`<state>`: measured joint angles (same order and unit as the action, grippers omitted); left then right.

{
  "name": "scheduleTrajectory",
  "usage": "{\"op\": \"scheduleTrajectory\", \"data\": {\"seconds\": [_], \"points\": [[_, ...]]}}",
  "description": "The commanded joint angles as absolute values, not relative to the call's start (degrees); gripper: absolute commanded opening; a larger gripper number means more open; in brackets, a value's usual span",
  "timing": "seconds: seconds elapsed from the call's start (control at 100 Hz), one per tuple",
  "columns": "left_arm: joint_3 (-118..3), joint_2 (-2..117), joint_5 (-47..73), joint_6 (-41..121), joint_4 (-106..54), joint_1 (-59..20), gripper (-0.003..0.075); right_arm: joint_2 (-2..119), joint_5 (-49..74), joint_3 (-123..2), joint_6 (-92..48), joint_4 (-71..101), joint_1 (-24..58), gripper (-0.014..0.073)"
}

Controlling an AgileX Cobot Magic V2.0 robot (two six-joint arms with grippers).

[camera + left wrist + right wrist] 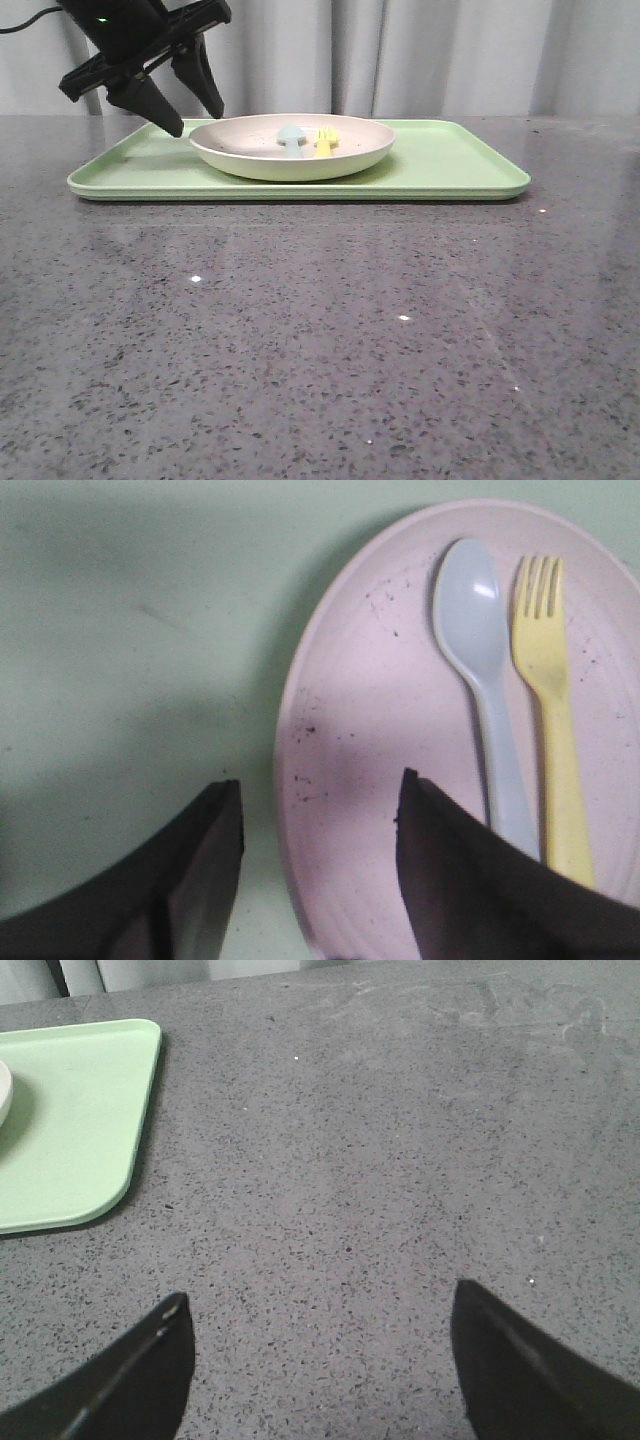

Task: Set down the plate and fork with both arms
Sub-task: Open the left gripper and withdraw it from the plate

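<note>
The cream speckled plate (292,150) sits on the light-green tray (450,165) at the back of the table. The yellow fork (325,141) lies in the plate beside a pale blue spoon (290,139). My left gripper (198,118) is open and empty, hovering over the plate's left rim. In the left wrist view the gripper (320,790) straddles the rim of the plate (370,740), one finger over the tray and one over the plate, with the fork (550,720) and spoon (478,650) beyond. My right gripper (320,1305) is open and empty above bare table; it does not show in the front view.
The grey speckled stone table (320,340) stretches in front of the tray. In the right wrist view the tray's corner (80,1120) lies at one side with a sliver of the plate's rim (4,1090). Grey curtains hang behind the table.
</note>
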<state>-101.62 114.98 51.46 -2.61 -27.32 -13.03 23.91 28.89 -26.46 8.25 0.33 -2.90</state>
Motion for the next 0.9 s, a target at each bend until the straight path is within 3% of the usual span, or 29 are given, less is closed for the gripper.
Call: {"op": "scheduleTrajectory", "data": {"seconds": [0.0,0.44,0.89], "points": [[-103.62,109.36,49.64,-3.31,-28.26,-13.40,0.0356,24.67,24.79,-28.37,7.59,0.00,-2.89,0.0542],[-98.91,92.99,49.61,-3.31,-14.95,-11.86,0.0356,26.99,26.18,-29.66,8.12,0.30,-2.83,0.0542],[-70.87,70.84,39.20,-3.31,-12.38,-9.06,0.0356,41.46,31.64,-46.04,7.52,0.00,5.45,0.0542]]}}
